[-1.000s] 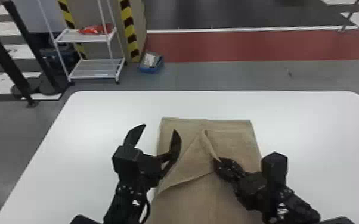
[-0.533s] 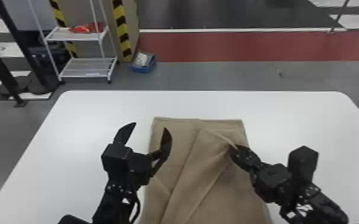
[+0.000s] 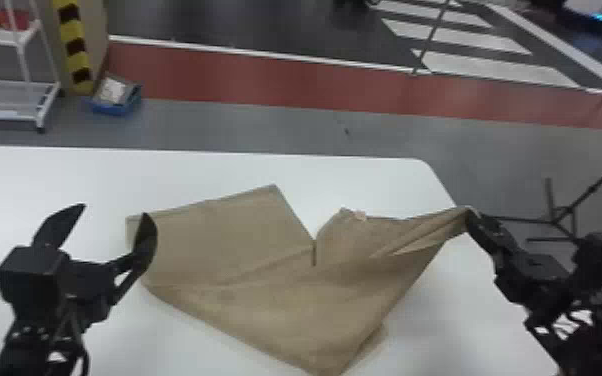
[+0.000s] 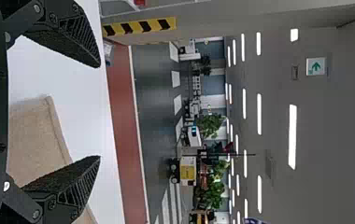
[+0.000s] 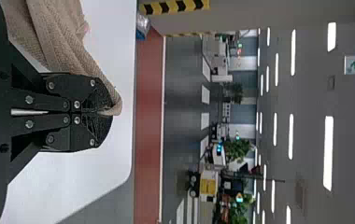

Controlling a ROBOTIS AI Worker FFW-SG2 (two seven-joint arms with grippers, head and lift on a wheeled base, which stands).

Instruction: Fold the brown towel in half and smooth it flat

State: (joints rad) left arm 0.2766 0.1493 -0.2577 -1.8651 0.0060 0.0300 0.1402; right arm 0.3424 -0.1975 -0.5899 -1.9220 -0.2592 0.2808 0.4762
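Brown towel (image 3: 265, 270) on tabletop (image 3: 65, 185), long axis left to right, roughly along far edge; bunched right tip points to right edge, another corner toward near edge. Right gripper (image 3: 471, 216) closed on right tip; left gripper (image 3: 115, 210) spread wide, empty, near left end.

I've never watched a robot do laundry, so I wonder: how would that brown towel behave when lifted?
Probably floppy: the brown towel bunches into creases where the right claw pinches it. Likely light, being thin cloth. Held by one corner, it may droop unevenly.
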